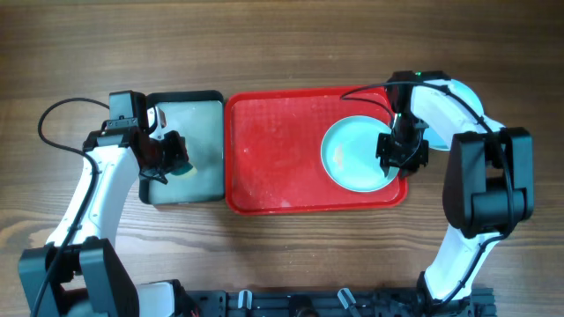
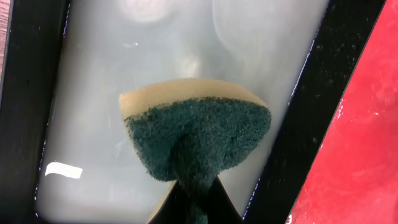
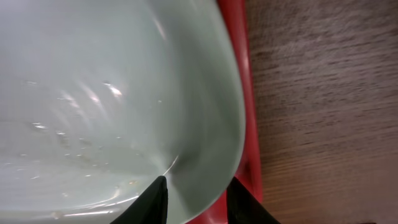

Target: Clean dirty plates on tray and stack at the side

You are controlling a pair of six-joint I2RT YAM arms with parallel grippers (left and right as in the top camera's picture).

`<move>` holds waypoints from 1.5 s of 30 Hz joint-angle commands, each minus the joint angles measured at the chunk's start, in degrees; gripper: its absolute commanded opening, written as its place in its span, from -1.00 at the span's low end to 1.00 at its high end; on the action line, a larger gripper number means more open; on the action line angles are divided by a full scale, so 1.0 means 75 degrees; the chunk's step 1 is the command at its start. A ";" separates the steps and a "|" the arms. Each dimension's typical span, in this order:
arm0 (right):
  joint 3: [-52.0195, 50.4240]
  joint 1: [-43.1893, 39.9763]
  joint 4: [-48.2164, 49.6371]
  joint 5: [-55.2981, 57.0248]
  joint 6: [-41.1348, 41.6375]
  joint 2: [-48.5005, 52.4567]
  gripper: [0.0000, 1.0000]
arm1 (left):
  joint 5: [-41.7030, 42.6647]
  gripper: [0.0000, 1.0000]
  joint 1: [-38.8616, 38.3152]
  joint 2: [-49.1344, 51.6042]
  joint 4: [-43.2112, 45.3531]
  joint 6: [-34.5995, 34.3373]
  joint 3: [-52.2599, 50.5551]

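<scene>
Overhead, a pale turquoise plate [image 1: 352, 155] lies at the right end of the red tray [image 1: 273, 167]. The right end effector [image 1: 397, 151] straddles the plate's rim; whether it grips cannot be told. The left end effector [image 1: 169, 157] pinches a green-faced sponge [image 2: 199, 137] over the black-rimmed tray [image 1: 201, 123].

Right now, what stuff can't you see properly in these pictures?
- Left wrist: the sponge covers the left claw's tips. Whether it touches the black tray is unclear.
- Overhead: that claw hides nearly all of the sponge.
- Right wrist: the picture's edges cut off most of the plate, and only the tips of the right claw show.
- Overhead: the dirt on the plate is too small to see clearly.
</scene>
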 commanded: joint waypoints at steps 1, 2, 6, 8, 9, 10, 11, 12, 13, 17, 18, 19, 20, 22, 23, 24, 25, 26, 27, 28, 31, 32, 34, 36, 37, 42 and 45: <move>-0.0055 -0.0003 0.0128 0.0189 0.0052 -0.0032 -0.39 | 0.0102 -0.91 0.0003 -0.0090 0.0041 -0.0015 -0.0032; 0.0003 -0.0003 0.0149 0.0189 0.0055 -0.0038 -0.49 | 0.0102 -0.91 0.0003 -0.0090 0.0058 -0.0015 -0.0032; 0.0108 -0.0003 0.0487 -0.0297 0.0052 -0.0044 -0.90 | 0.0099 -0.91 0.0003 -0.0093 0.0061 -0.0015 -0.0032; 0.0108 0.0003 0.0836 -0.1209 0.0047 -0.0044 -0.88 | 0.0099 -0.91 0.0003 -0.0090 0.0067 -0.0015 -0.0032; 0.0108 0.0023 0.1070 -0.1547 0.0047 -0.0044 -0.88 | 0.0099 -0.91 0.0003 -0.0093 0.0070 -0.0015 -0.0032; 0.0108 0.0064 0.1282 -0.1676 0.0058 -0.0044 -0.87 | 0.0099 -0.91 0.0003 -0.0093 0.0076 -0.0015 -0.0032; 0.0108 0.0154 0.1603 -0.1813 0.0073 -0.0044 -0.87 | 0.0099 -0.91 0.0003 -0.0093 0.0076 -0.0015 -0.0032; 0.0108 0.0259 0.1888 -0.1912 0.0090 -0.0044 -0.86 | 0.0099 -0.91 0.0003 -0.0090 0.0085 -0.0015 -0.0032; 0.0108 0.0408 0.2206 -0.1944 0.0058 -0.0044 -0.85 | 0.0099 -0.90 0.0003 -0.0090 0.0093 -0.0015 -0.0032; 0.0108 0.0997 0.3197 -0.1789 -0.0294 -0.0044 -0.91 | 0.0099 -0.90 0.0003 -0.0090 0.0163 -0.0015 -0.0032; 0.0108 0.1154 0.3427 -0.1795 -0.0032 -0.0044 -0.91 | 0.0099 -0.90 0.0003 -0.0090 0.0184 -0.0017 -0.0032; 0.0108 0.1239 0.3459 -0.1827 0.0513 -0.0044 -0.92 | 0.0099 -0.90 0.0003 -0.0093 0.0181 -0.0015 -0.0032; 0.0108 0.1326 0.3453 -0.1918 0.0903 -0.0044 -0.85 | 0.0099 -0.90 0.0003 -0.0090 0.0178 -0.0015 -0.0032; 0.0108 0.1469 0.3456 -0.1906 0.0781 -0.0055 -0.63 | 0.0099 -0.90 0.0003 -0.0093 0.0172 -0.0015 -0.0032; 0.0140 0.1448 0.3541 -0.1824 0.0469 -0.0117 -0.46 | 0.0099 -0.90 0.0003 -0.0090 0.0175 -0.0015 -0.0032; 0.0227 0.1419 0.3570 -0.1824 0.0184 -0.0163 -0.38 | 0.0099 -0.90 0.0003 -0.0093 0.0178 -0.0015 -0.0032; 0.0469 0.1326 0.3567 -0.1830 -0.0189 -0.0271 -0.31 | 0.0099 -0.90 0.0003 -0.0090 0.0192 -0.0015 -0.0032; 0.0650 0.1285 0.3596 -0.1818 -0.0562 -0.0361 -0.28 | 0.0099 -0.89 0.0003 -0.0090 0.0207 -0.0015 -0.0032; 0.0816 0.1274 0.3704 -0.1702 -0.0921 -0.0431 -0.28 | 0.0099 -0.90 0.0003 -0.0093 0.0216 -0.0015 -0.0032; 0.0938 0.1274 0.3806 -0.1495 -0.1142 -0.0460 -0.28 | 0.0099 -0.90 0.0003 -0.0093 0.0227 -0.0015 -0.0032; 0.0970 0.1288 0.4121 -0.0796 -0.1580 -0.0396 -0.34 | 0.0099 -0.89 0.0003 -0.0090 0.0230 -0.0015 -0.0032; 0.0970 0.1288 0.4097 -0.0659 -0.1580 -0.0373 -0.36 | 0.0099 -0.89 0.0003 -0.0090 0.0230 -0.0015 -0.0032; 0.0924 0.1297 0.4103 -0.0638 -0.1582 -0.0254 -0.38 | 0.0099 -0.89 0.0003 -0.0090 0.0230 -0.0015 -0.0032; 0.0708 0.1343 0.4173 -0.0638 -0.1580 -0.0189 -0.40 | 0.0099 -0.89 0.0003 -0.0090 0.0230 -0.0015 -0.0032; 0.0513 0.1364 0.4301 -0.0667 -0.1577 -0.0189 -0.41 | 0.0099 -0.89 0.0003 -0.0090 0.0230 -0.0015 -0.0032; 0.0312 0.1492 0.4374 -0.0667 -0.1582 -0.0189 -0.46 | 0.0099 -0.89 0.0003 -0.0090 0.0230 -0.0017 -0.0032; 0.0184 0.1565 0.4491 -0.0664 -0.1580 -0.0189 -0.52 | 0.0102 -0.89 0.0003 -0.0093 0.0227 -0.0015 -0.0032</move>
